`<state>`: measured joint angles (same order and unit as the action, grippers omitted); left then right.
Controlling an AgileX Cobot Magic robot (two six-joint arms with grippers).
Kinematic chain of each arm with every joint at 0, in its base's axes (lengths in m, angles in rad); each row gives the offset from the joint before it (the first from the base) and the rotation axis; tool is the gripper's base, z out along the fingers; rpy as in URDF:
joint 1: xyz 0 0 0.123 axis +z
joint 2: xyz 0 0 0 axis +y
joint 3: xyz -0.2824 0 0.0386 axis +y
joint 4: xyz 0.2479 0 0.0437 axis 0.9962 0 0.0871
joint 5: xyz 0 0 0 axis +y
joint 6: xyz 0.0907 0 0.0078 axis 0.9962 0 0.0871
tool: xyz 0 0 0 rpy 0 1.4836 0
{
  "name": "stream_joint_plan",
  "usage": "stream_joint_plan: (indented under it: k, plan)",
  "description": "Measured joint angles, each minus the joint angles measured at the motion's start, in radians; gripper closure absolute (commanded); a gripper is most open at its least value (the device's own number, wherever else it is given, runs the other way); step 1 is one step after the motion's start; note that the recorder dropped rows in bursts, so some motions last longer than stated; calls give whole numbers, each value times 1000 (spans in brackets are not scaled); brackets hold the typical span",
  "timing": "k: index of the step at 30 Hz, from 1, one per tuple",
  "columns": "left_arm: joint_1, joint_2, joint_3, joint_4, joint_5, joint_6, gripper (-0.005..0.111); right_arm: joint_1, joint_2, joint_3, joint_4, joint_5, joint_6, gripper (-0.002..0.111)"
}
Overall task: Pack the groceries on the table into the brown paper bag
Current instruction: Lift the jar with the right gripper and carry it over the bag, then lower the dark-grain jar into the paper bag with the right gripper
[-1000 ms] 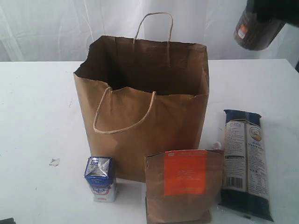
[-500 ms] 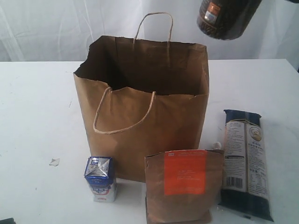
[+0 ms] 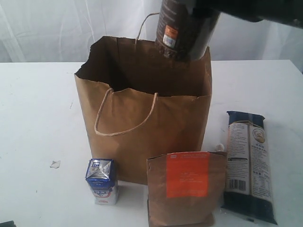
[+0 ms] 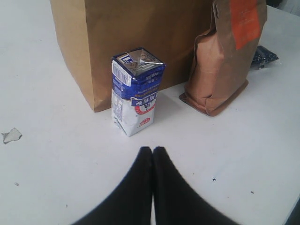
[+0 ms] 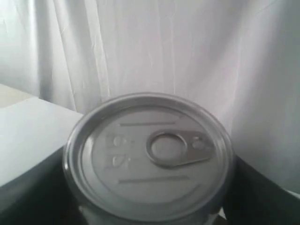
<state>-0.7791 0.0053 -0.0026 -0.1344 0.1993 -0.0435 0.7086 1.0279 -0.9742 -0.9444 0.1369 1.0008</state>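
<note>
Right under the right gripper (image 3: 202, 7) is the dark tin (image 3: 183, 29). The gripper holds it tight by its top end, with one black finger (image 5: 267, 201) on each side. The silver lid and its pull ring (image 5: 169, 149) face up at the hand. The right arm (image 3: 265, 10) comes in high from the side and reaches over the middle. The tin hangs in the air and tips a little. Its bottom end is just over the open top of the brown paper bag (image 3: 142, 123), near the back edge. I cannot tell if it has gone inside.

Far below that hand, the long noodle packet (image 3: 248, 165) lies flat on the table (image 3: 38, 118), off to the side of the bag.

The left gripper (image 4: 153, 152) sits low over the table with its two fingers (image 4: 136, 187) pressed together and nothing between them. Just in front of it stands the small blue-white carton (image 4: 136, 89). The bag is right behind the carton. The brown pouch (image 4: 225, 56) with the orange label stands a bit further off from this hand, also in front of the bag.
</note>
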Motion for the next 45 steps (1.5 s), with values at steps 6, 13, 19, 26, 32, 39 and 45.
stream_joint_plan:
  k: [6, 13, 19, 26, 32, 39, 45]
  plan:
    - [0, 0, 0, 0, 0, 0, 107, 6, 99, -4, 2, 4, -23, 108]
    - [0, 0, 0, 0, 0, 0, 107, 11, 184, -22, 5, 1, -47, 108]
    - [0, 0, 0, 0, 0, 0, 107, 24, 238, -20, 7, 27, -66, 108]
    - [0, 0, 0, 0, 0, 0, 107, 24, 287, -20, 24, 8, -68, 108]
    - [0, 0, 0, 0, 0, 0, 107, 26, 327, -20, 39, -3, -68, 108]
    - [0, 0, 0, 0, 0, 0, 107, 28, 363, -20, 50, -61, -70, 108]
    - [0, 0, 0, 0, 0, 0, 107, 28, 382, -22, 57, -87, -70, 99]
